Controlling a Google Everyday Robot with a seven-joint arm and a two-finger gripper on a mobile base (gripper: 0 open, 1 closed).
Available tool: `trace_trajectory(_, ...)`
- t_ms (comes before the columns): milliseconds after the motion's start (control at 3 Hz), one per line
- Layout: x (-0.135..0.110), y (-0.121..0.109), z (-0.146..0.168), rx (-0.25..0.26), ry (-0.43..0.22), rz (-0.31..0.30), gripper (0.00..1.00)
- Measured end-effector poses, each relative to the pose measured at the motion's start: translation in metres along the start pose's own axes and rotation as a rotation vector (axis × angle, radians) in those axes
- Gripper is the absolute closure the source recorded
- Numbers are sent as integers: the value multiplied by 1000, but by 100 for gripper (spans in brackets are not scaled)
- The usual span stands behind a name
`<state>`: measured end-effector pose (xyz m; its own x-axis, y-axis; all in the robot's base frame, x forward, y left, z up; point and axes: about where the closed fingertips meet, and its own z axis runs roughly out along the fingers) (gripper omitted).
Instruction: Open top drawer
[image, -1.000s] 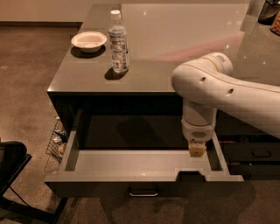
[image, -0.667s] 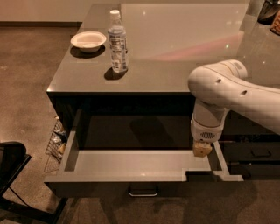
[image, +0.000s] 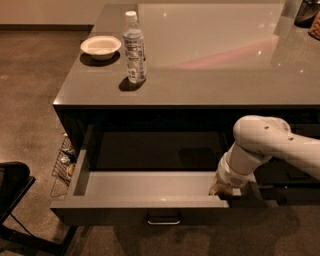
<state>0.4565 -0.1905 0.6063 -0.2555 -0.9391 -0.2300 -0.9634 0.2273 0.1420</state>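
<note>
Since 1 second ago the arm (image: 265, 142) has dropped. Its white elbow, which overlapped the counter top, now sits lower and further right, in front of the dark cabinet face. With it the gripper (image: 222, 188) has come down from above the right part of the open drawer to its front right corner. The top drawer (image: 145, 184) lies as it did, pulled well out from under the counter (image: 210, 75). Its shallow light grey floor is open to view and its dark front faces us, with 1 small bar handle (image: 163, 219) at the middle of that front.

We see the gripper as a pale, yellowish tip below the wrist collar, right at the inner corner where the drawer's front panel meets its right side. Whether it touches the panel we cannot tell, and though it is closed, we cannot tell whether it holds anything.

On the counter, near its left end, 1 clear plastic bottle (image: 135, 47) with a white cap stands upright. 1 white bowl (image: 101, 46) sits just to its left, apart from it. Both are where they were. Left of the cabinet, on the brown floor (image: 30, 100), a wire basket (image: 62, 162) sits by the drawer's left side, and part of a black chair (image: 12, 182) shows at the lower left edge.
</note>
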Motion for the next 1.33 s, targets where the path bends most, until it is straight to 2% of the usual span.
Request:
trace_trajectory(333, -1, 16, 5, -17, -3, 0, 100)
trace_trajectory(667, -1, 17, 6, -19, -3, 0, 82)
trace_trajectory(1000, -1, 18, 7, -22, -1, -1, 51)
trace_trajectory(1333, -1, 18, 8, -24, -1, -2, 28)
